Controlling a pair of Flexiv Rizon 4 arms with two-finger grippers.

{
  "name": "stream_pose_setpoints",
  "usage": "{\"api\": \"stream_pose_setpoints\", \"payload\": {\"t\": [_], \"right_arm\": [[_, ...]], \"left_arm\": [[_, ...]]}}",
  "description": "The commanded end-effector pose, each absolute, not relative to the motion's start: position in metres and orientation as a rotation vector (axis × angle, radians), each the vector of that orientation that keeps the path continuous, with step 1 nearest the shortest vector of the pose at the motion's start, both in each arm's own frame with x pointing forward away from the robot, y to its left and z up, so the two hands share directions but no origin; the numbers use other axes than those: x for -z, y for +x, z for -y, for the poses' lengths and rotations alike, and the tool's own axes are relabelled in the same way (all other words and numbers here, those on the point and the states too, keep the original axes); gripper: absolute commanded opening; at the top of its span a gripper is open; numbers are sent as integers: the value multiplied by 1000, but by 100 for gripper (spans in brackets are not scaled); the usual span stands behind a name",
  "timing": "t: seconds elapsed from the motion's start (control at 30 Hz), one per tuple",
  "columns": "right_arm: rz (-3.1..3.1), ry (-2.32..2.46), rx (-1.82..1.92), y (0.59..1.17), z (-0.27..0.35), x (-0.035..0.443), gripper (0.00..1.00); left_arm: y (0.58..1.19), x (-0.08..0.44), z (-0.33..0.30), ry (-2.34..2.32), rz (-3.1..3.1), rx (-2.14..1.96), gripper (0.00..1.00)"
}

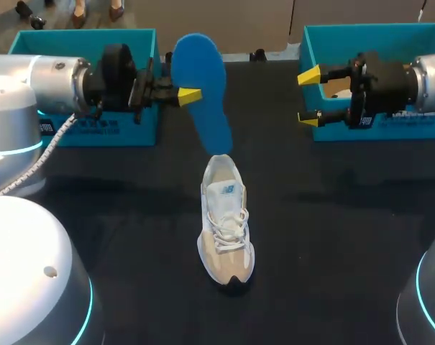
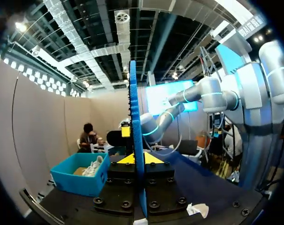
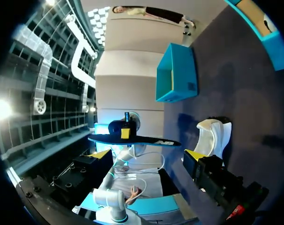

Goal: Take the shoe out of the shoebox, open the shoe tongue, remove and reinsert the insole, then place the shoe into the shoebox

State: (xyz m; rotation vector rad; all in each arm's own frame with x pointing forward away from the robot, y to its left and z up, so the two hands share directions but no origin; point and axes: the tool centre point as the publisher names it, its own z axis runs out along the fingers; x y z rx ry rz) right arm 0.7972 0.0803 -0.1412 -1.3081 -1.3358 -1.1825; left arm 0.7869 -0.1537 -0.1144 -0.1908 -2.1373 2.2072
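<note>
Two yellow-tipped fingers of the left gripper (image 1: 190, 95) are clamped on the blue insole (image 1: 203, 79), one on each face; in the left wrist view the insole is seen standing on edge between the tips. The insole is held above the dark table (image 1: 332, 237) at the far middle, with its broad end far and its narrow end pointed down toward the heel of the shoe (image 1: 226, 223). Whether the two touch cannot be told. The shoe, white and beige with white laces, is set upright on its sole in the middle of the table, heel far and toe near. The right gripper (image 1: 308, 97) is held at the far right with its fingers spread wide and nothing between them, just at the left wall of the teal right shoebox (image 1: 368, 29). The left shoebox (image 1: 80, 34), also teal, is placed at the far left and is partly covered by the left arm.
</note>
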Motion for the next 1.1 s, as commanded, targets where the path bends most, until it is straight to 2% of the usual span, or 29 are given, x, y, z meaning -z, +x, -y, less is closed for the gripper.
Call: {"api": "stream_pose_setpoints", "payload": {"t": [0.03, 0.37, 1.1], "right_arm": [[1338, -1312, 1179, 797, -80, 140, 100], [1338, -1312, 1179, 797, -80, 140, 100], [1338, -1312, 1179, 797, -80, 140, 100]], "left_arm": [[784, 107, 160, 365, 2046, -1688, 0], [784, 111, 156, 624, 1587, -1404, 0], [786, 117, 158, 677, 1549, -1361, 0]]}}
